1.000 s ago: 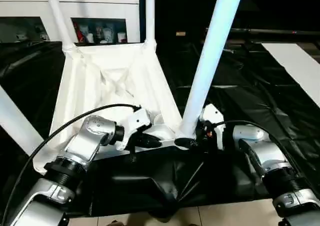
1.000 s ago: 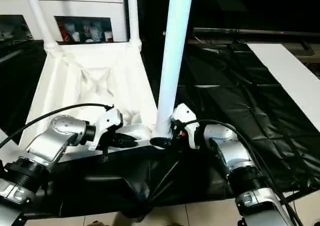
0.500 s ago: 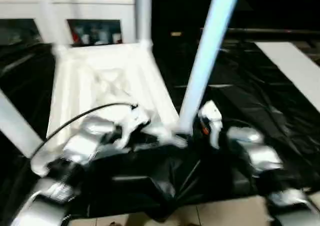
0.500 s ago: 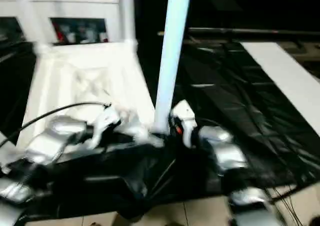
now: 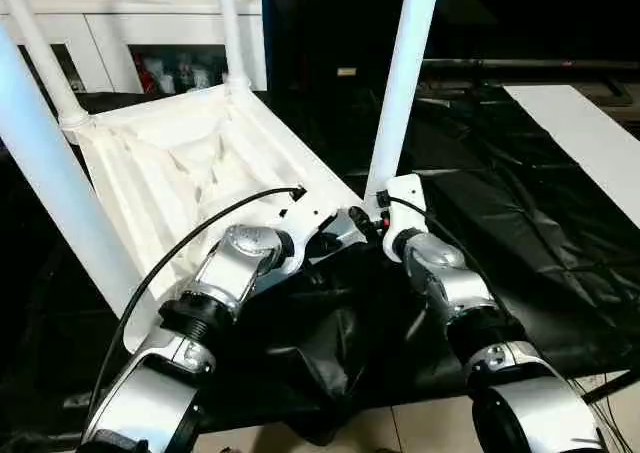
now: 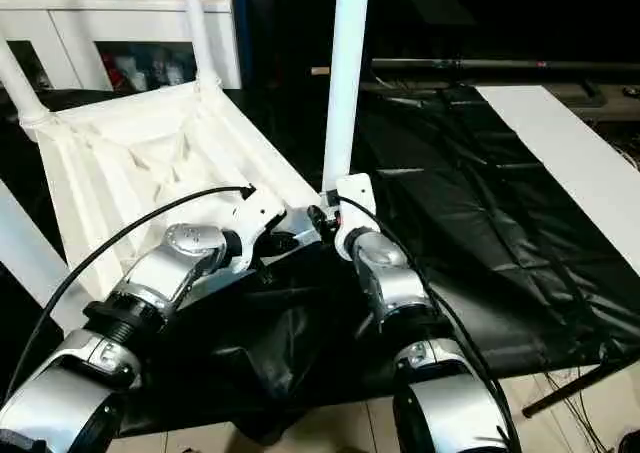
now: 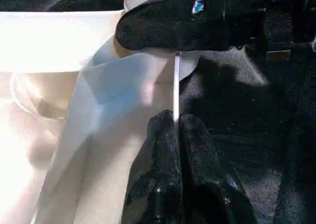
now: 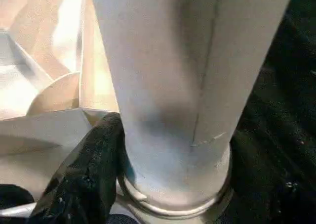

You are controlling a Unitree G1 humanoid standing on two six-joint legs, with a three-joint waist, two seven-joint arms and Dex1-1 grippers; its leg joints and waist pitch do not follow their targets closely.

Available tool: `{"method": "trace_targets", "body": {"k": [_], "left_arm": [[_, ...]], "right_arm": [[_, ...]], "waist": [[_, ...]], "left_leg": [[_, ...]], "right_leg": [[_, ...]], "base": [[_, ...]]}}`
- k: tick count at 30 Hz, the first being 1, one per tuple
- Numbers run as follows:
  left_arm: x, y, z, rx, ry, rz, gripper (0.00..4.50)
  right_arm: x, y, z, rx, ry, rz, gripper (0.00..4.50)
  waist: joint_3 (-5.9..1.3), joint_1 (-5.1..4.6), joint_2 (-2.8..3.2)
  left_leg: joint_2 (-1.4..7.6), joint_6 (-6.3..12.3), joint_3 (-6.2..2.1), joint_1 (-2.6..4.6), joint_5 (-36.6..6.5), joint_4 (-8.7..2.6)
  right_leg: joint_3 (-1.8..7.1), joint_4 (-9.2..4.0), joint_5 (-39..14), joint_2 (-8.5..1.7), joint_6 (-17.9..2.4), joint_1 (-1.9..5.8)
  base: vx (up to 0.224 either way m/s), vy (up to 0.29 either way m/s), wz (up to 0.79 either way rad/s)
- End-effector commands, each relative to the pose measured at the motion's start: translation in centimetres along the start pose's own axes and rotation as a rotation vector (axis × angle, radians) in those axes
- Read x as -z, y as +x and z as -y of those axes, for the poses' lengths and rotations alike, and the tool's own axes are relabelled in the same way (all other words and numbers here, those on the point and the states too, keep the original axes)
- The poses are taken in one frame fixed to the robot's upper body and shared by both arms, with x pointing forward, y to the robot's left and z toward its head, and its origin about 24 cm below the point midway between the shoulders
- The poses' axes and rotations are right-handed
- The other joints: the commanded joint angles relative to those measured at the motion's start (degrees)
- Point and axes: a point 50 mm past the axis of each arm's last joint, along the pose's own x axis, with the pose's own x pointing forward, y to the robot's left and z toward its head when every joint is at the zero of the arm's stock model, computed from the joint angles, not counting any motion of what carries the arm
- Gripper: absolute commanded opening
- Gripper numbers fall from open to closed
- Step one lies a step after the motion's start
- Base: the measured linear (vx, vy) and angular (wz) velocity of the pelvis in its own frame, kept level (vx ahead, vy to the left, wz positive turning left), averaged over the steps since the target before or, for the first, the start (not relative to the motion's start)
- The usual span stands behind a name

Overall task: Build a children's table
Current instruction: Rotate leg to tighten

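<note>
Upturned children's table [image 5: 190, 163] lying on black sheeting [image 5: 520, 213], legs pointing up. Left claw [image 7: 175, 122] pinched on the top's thin near rim. Right claw [image 8: 94, 174] clamped round the near-right leg [image 5: 400, 83], beside its socket.

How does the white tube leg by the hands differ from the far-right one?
Near white tube leg has the left hand and right hand at its base; far white tube leg has none. Near leg leans right; far leg looks nearly upright. Both sit in corner sockets of the upturned white ribbed table top.
</note>
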Motion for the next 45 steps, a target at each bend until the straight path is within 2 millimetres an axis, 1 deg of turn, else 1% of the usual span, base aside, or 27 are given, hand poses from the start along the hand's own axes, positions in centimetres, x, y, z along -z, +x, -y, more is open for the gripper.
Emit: {"method": "trace_targets", "body": {"k": [1,3,4,6,8,9,10,13,14,15,16,17,18,21,26,27,28,30,31,32,34,35,36,39,41,44,45], "left_arm": [[1.3,0.0,-0.2,-0.018,-0.005,-0.062,0.00],[1.6,-0.3,-0.3,0.005,-0.003,-0.076,0.00],[1.7,-0.4,-0.2,0.020,0.000,-0.080,0.00],[2.0,-0.7,-0.1,0.068,0.010,-0.086,0.00],[2.1,-0.9,-0.1,0.083,0.010,-0.088,0.00],[2.1,-1.3,0.1,0.136,0.031,-0.067,0.00],[2.1,-1.6,0.1,0.167,0.040,-0.055,0.00],[2.1,-1.9,0.2,0.213,0.056,-0.043,0.00],[2.2,-2.3,0.3,0.253,0.063,-0.037,0.00],[2.2,-2.5,0.3,0.288,0.075,-0.030,0.00],[2.2,-2.8,0.4,0.320,0.071,-0.026,0.00],[2.2,-2.9,0.4,0.326,0.072,-0.025,0.00],[2.1,-3.4,0.7,0.387,0.073,-0.006,0.00],[2.1,-3.9,0.8,0.437,0.059,0.004,0.00],[2.3,-4.5,0.8,0.462,0.053,0.005,0.00],[2.4,-4.6,0.8,0.466,0.052,0.004,0.00],[2.4,-4.6,0.8,0.466,0.052,0.004,0.00],[2.5,-4.7,0.7,0.463,0.047,0.002,0.00],[2.6,-4.7,0.7,0.462,0.045,0.002,0.00],[2.7,-4.7,0.7,0.460,0.045,0.000,0.00],[2.7,-4.8,0.7,0.461,0.045,-0.002,0.00],[2.8,-4.9,0.7,0.463,0.044,-0.003,0.00],[2.8,-4.9,0.7,0.465,0.043,-0.003,0.00],[2.8,-5.0,0.7,0.462,0.040,-0.005,0.00],[2.9,-4.9,0.5,0.434,0.034,-0.010,0.00],[2.8,-4.2,-0.2,0.303,0.008,-0.016,0.00],[2.8,-4.1,-0.3,0.284,0.006,-0.016,0.00]], "right_arm": [[-0.4,0.2,-1.8,-0.138,-0.003,0.036,3.36],[-0.8,-0.1,-1.0,-0.154,-0.017,0.045,3.47],[-0.9,-0.2,-0.7,-0.173,-0.021,0.046,3.47],[-1.0,-0.6,-0.2,-0.239,-0.037,0.040,3.75],[-1.0,-0.8,0.0,-0.274,-0.054,0.037,3.83],[-0.8,-1.6,0.4,-0.365,-0.129,0.011,3.83],[-0.3,-2.3,1.0,-0.431,-0.210,-0.028,3.83],[0.2,-3.1,1.5,-0.498,-0.269,-0.062,3.83],[0.4,-3.7,1.9,-0.552,-0.285,-0.077,3.83],[0.5,-4.2,2.2,-0.588,-0.287,-0.082,3.83],[0.4,-4.4,2.5,-0.600,-0.291,-0.078,3.83],[0.4,-4.4,2.5,-0.600,-0.292,-0.077,3.83],[0.2,-4.6,2.9,-0.613,-0.294,-0.066,3.83],[0.0,-4.9,2.9,-0.653,-0.273,-0.054,3.83],[0.1,-5.4,2.6,-0.720,-0.251,-0.058,3.83],[0.2,-5.5,2.6,-0.733,-0.247,-0.063,3.67],[0.2,-5.5,2.6,-0.734,-0.247,-0.063,3.56],[0.6,-5.6,2.5,-0.750,-0.245,-0.079,3.49],[0.7,-5.6,2.5,-0.752,-0.244,-0.082,3.31],[0.9,-5.6,2.4,-0.759,-0.243,-0.088,3.31],[1.1,-5.7,2.4,-0.766,-0.247,-0.098,3.08],[1.2,-5.7,2.4,-0.769,-0.249,-0.101,3.08],[1.2,-5.7,2.4,-0.771,-0.250,-0.102,2.90],[1.3,-5.6,2.4,-0.757,-0.247,-0.101,2.77],[1.3,-5.2,2.6,-0.703,-0.223,-0.089,2.72],[1.5,-4.3,2.9,-0.543,-0.150,-0.070,2.66],[1.6,-4.2,2.9,-0.526,-0.142,-0.068,2.66]], "waist": [[-3.19,-0.06,-0.18],[-3.19,-0.04,-0.18],[-3.13,-0.22,-0.44],[-3.15,-0.22,-0.38],[-3.20,-0.22,-0.32],[-3.25,-0.28,-0.46],[-3.29,0.04,-0.57],[-3.35,0.13,-0.55],[-3.28,0.20,-0.64],[-3.17,0.34,-0.63],[-3.10,0.28,-0.78],[-3.06,0.33,-0.69],[-3.05,0.38,-0.61],[-3.07,0.25,-0.56],[-3.20,0.81,-0.54],[-3.21,0.99,-0.73],[-3.22,1.09,-0.76],[-3.20,1.13,-1.09],[-3.15,1.18,-0.96],[-3.14,1.16,-1.01],[-3.15,1.17,-1.16],[-3.13,1.20,-1.10],[-3.16,1.20,-1.05],[-3.21,1.19,-1.07],[-3.20,1.14,-1.13],[-2.92,0.81,-0.92],[-2.78,0.70,-1.10]], "left_leg": [[1.02,1.17,-0.31,0.19,-11.88,-3.81],[1.07,1.62,-0.31,0.08,-11.43,-3.81],[1.03,1.82,-0.39,-0.15,-11.33,-3.89],[1.10,2.00,-0.39,0.01,-11.44,-3.82],[1.23,2.35,-0.37,-0.06,-10.51,-3.78],[1.24,2.50,-0.39,-0.15,-9.77,-3.77],[1.25,3.26,-0.34,-0.15,-9.05,-3.59],[1.30,4.29,-0.16,-0.18,-7.58,-3.45],[1.28,4.20,-0.21,-0.16,-7.82,-3.51],[1.35,4.23,-0.15,-0.08,-8.79,-3.47],[1.40,4.28,-0.16,-0.16,-9.48,-3.54],[1.44,4.10,-0.20,-0.08,-9.93,-3.58],[1.53,3.78,-0.26,0.05,-10.34,-3.66],[1.69,3.19,-0.29,0.20,-10.63,-3.75],[1.78,3.83,-0.12,0.30,-8.02,-3.69],[1.74,4.02,-0.12,0.18,-7.49,-3.67],[1.70,4.10,-0.06,0.21,-7.34,-3.62],[1.64,4.03,-0.03,0.16,-7.34,-3.60],[1.66,3.86,-0.09,0.12,-7.42,-3.65],[1.65,3.75,-0.07,0.13,-7.57,-3.62],[1.62,3.63,-0.07,0.15,-7.60,-3.63],[1.63,3.60,-0.10,0.14,-7.55,-3.64],[1.64,3.56,-0.09,0.18,-7.56,-3.64],[1.64,3.61,-0.11,0.10,-7.04,-3.62],[1.56,3.70,-0.05,0.09,-6.93,-3.55],[1.52,2.58,-0.08,0.16,-8.67,-3.73],[1.42,1.76,-0.20,0.28,-10.40,-3.88]], "right_leg": [[2.31,-4.90,-15.20,-3.84,-9.88,2.53],[2.30,-4.79,-14.51,-3.89,-10.29,2.62],[2.19,-4.81,-15.03,-3.88,-10.19,2.81],[2.24,-4.92,-15.84,-3.98,-10.29,2.71],[2.26,-4.72,-13.94,-3.95,-10.88,2.76],[2.24,-4.47,-12.42,-3.89,-11.47,2.87],[2.18,-4.44,-10.56,-3.78,-11.79,3.06],[2.31,-3.97,-7.17,-3.88,-13.36,2.92],[2.18,-4.09,-7.90,-3.82,-13.40,3.03],[2.30,-4.32,-9.54,-4.01,-13.18,2.95],[2.31,-4.40,-10.95,-4.00,-12.93,2.92],[2.30,-4.46,-11.96,-4.05,-12.75,2.82],[2.30,-4.56,-13.15,-4.14,-12.59,2.66],[2.34,-4.38,-12.44,-4.07,-13.20,2.58],[2.32,-3.79,-7.70,-3.91,-14.31,2.65],[2.32,-3.70,-7.21,-3.98,-14.24,2.80],[2.34,-3.73,-7.06,-4.03,-14.13,2.81],[2.32,-3.80,-7.71,-4.07,-13.91,2.83],[2.34,-3.84,-8.54,-4.18,-13.64,2.84],[2.34,-3.87,-8.90,-4.13,-13.53,2.81],[2.34,-3.92,-9.60,-4.12,-13.17,2.79],[2.34,-3.90,-9.72,-4.14,-13.12,2.77],[2.33,-3.90,-9.74,-4.14,-13.08,2.75],[2.32,-3.77,-8.90,-4.12,-13.17,2.82],[2.35,-3.79,-8.78,-4.10,-13.14,2.81],[2.33,-4.17,-12.04,-4.04,-12.72,2.50],[2.25,-4.61,-15.76,-4.13,-11.76,2.54]], "base": [[0.000,0.000,0.00],[0.000,0.000,0.00],[0.000,0.000,0.00],[0.000,0.000,0.00],[0.000,0.000,0.00],[0.000,0.000,0.00],[0.000,0.000,0.00],[0.000,0.000,0.00],[0.000,0.000,0.00],[0.000,0.000,0.00],[0.000,0.000,0.00],[0.000,0.000,0.00],[0.000,0.000,0.00],[0.000,0.000,0.00],[0.000,0.000,0.00],[0.000,0.000,0.00],[0.000,0.000,0.00],[0.000,0.000,0.00],[0.000,0.000,0.00],[0.000,0.000,0.00],[0.000,0.000,0.00],[0.000,0.000,0.00],[0.000,0.000,0.00],[0.000,0.000,0.00],[0.000,0.000,0.00],[0.000,0.000,0.00],[0.000,0.000,0.00]]}}
